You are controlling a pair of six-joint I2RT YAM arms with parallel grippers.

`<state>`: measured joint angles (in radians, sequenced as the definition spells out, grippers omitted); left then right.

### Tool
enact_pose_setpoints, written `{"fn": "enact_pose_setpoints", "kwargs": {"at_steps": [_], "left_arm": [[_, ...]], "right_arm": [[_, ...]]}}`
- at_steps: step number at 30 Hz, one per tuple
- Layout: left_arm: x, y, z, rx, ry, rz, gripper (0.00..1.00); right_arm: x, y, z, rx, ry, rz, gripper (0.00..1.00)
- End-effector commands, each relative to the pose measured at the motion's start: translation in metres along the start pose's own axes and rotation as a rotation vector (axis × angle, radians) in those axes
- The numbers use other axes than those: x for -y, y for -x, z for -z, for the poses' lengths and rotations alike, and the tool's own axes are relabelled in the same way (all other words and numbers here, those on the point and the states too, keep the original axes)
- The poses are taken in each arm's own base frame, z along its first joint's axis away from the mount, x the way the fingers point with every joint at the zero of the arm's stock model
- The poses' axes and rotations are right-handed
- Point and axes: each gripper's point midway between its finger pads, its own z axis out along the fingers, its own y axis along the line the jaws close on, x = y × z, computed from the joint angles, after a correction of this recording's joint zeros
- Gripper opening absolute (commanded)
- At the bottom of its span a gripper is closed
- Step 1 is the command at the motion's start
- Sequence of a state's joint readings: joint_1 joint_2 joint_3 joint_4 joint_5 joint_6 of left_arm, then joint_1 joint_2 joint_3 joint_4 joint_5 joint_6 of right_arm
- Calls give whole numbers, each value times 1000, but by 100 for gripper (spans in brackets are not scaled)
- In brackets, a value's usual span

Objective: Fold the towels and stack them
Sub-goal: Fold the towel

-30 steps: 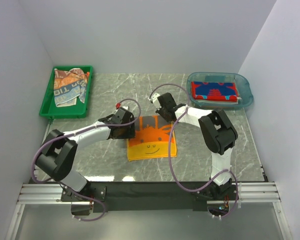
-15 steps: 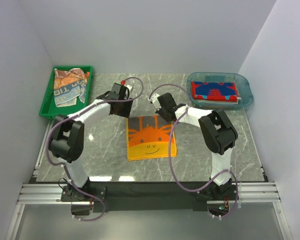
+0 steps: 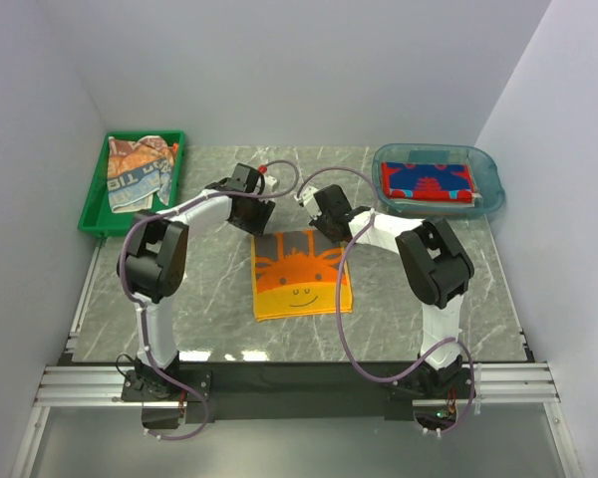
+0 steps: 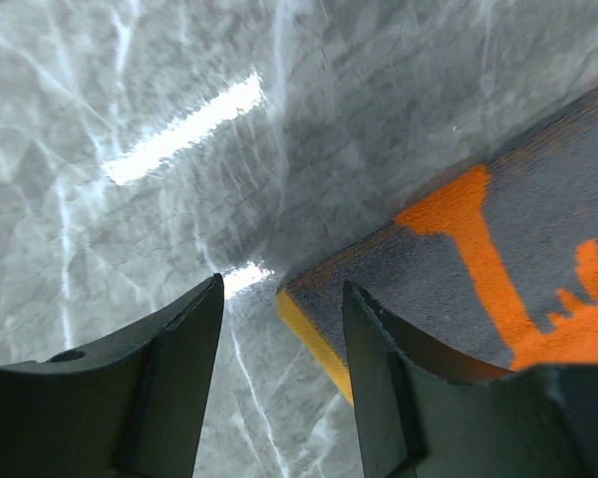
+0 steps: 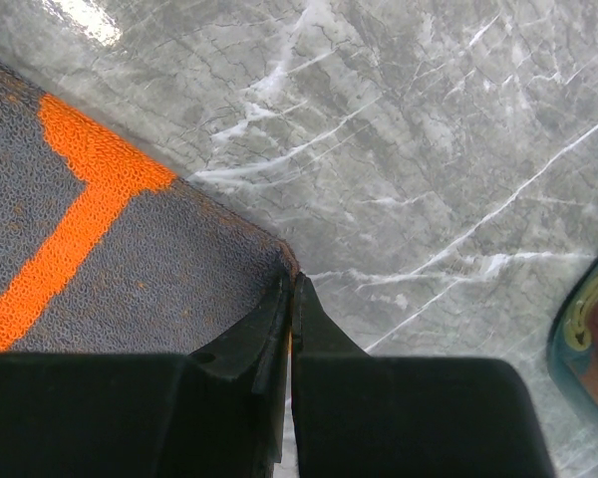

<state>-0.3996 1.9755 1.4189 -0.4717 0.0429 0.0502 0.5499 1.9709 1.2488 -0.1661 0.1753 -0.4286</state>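
While it lies flat at the centre of the grey marble table (image 3: 199,299), the square orange and grey cartoon-face towel (image 3: 301,272) has its one o'clock corner pinched by the right gripper (image 5: 290,289). The left gripper (image 4: 282,299) is spread open astride its eleven o'clock corner. At two o'clock, a blue and red towel (image 3: 426,180) with a red picture pattern lies in a clear blue plastic tub (image 3: 488,194). At ten o'clock, crumpled towels (image 3: 135,174) fill a green plastic tray (image 3: 92,209).

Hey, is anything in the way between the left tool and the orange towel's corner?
Nothing visible. The left tool is open, its fingers either side of a corner of the orange towel, with only the marble table around it.
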Motion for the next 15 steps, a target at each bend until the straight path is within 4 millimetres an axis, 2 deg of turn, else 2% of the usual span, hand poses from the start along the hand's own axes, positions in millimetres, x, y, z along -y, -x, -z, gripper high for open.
{"fn": "enact_pose_setpoints", "kwargs": {"at_steps": [1, 6, 10, 15], "left_arm": [[5, 7, -1, 1, -46, -47, 56], [0, -2, -5, -31, -73, -61, 55], [4, -12, -12, -61, -99, -66, 52], [-3, -39, -29, -143, -43, -33, 47]], "right_arm": [[15, 22, 19, 76, -40, -17, 2], [13, 19, 16, 69, -37, -17, 2], [13, 20, 15, 70, -39, -22, 2], [17, 22, 18, 84, -56, -29, 2]]}}
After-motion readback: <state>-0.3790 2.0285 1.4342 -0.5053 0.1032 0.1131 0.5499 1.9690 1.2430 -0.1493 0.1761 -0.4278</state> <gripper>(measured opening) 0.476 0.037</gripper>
